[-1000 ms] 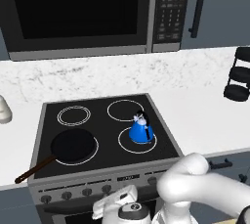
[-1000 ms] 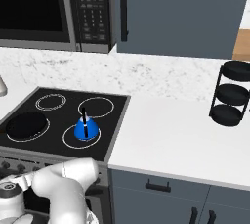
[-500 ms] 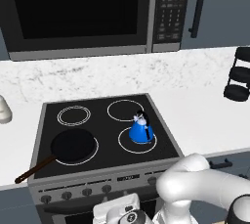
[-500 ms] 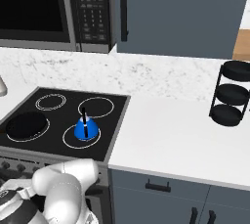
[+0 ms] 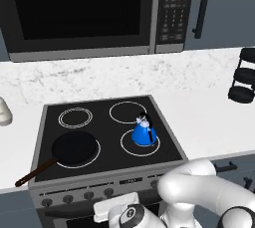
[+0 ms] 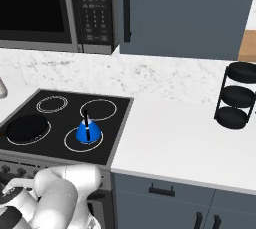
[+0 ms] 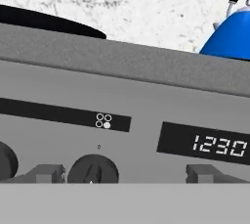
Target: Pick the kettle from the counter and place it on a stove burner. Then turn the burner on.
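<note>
hand view: our fingers spread wide before the stove panel, the knob lying between them, left of centre, kettle on its burner.

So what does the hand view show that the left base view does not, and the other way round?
Hand view: the clock display with readable digits, and the small four-circle burner marker above a knob. Left base view: the microwave and the tiered black rack on the counter. Both: the blue kettle, the black pan and the stove's front panel.
</note>
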You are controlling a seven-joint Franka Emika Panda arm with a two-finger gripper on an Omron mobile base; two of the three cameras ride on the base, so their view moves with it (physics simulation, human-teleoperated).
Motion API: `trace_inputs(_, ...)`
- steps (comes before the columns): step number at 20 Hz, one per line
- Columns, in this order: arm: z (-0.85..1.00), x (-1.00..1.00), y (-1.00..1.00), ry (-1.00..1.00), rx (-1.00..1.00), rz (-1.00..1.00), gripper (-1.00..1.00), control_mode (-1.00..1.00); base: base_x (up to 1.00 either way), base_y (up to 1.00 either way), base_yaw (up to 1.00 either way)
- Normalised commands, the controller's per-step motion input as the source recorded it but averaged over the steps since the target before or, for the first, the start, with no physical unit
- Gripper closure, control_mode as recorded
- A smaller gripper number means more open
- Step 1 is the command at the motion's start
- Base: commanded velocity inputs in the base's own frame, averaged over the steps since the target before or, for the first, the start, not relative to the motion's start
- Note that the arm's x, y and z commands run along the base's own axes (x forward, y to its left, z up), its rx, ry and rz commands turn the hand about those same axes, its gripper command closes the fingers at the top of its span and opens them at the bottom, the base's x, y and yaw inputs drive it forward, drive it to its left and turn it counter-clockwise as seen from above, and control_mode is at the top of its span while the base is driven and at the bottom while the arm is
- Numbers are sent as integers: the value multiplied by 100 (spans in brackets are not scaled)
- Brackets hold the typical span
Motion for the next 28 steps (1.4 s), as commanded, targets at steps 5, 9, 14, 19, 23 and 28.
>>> trace_inputs(5, -17, 18, 23, 0, 1, 0, -100, -100, 0, 0, 0)
trace_inputs(9, -58, 0, 22, 0, 0, 0, -100, -100, 0, 0, 0)
trace_inputs(14, -24, 0, 2, 0, 0, 0, -100, -100, 0, 0, 0)
trace_inputs(19, -2, 11, 0, 0, 0, 0, -100, -100, 0, 0, 0)
trace_inputs(23, 50, -1, 0, -12, 3, 0, -100, -100, 0, 0, 0)
trace_inputs(28, 8, 0, -1, -2, 1, 0, -100, -100, 0, 0, 0)
